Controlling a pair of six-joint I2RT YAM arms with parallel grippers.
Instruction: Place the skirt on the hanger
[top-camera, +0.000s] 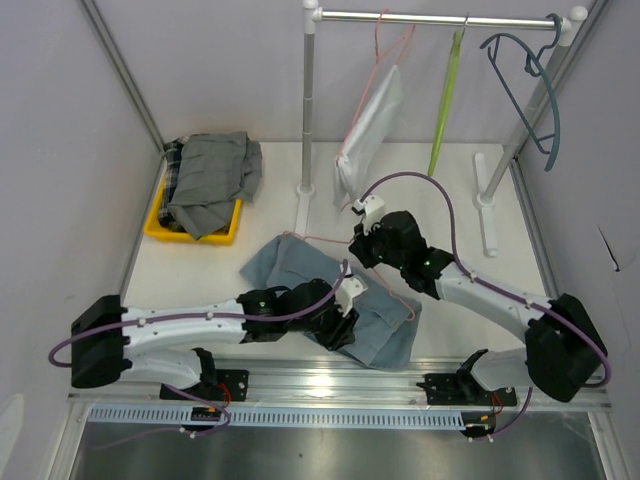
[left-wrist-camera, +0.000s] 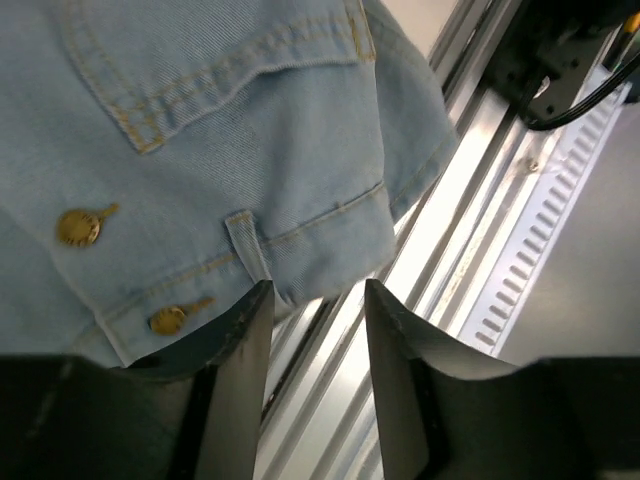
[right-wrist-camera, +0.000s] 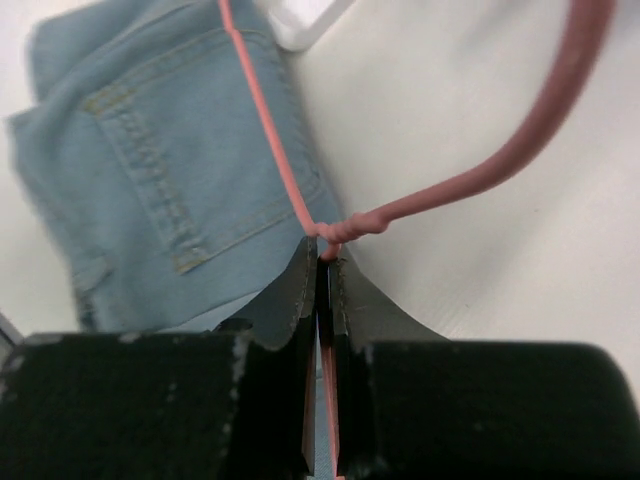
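White table (top-camera: 200, 290) inside pale grey walls, metal rail (top-camera: 440, 18) across the far side. On the rail: white garment (top-camera: 372, 125), green hanger (top-camera: 445, 100), teal hanger (top-camera: 530, 95). At far left, yellow bin (top-camera: 152, 222) heaped with grey clothes (top-camera: 208, 180).

Near centre, denim skirt (top-camera: 385, 325), rumpled but roughly flat on the table, near edge close to the aluminium frame (top-camera: 330, 385).

Left gripper (left-wrist-camera: 318, 300) low over the skirt's near right part. Fingers spread, nothing between them. Waistband corner with brass buttons (left-wrist-camera: 78, 226) just beside one finger (left-wrist-camera: 240, 340).

Right gripper (right-wrist-camera: 322, 255) at the skirt's far right edge, pressed together on the twisted neck of the pink wire hanger (right-wrist-camera: 480, 178). One straight run of wire across the denim toward the left, hook curving away over bare table.
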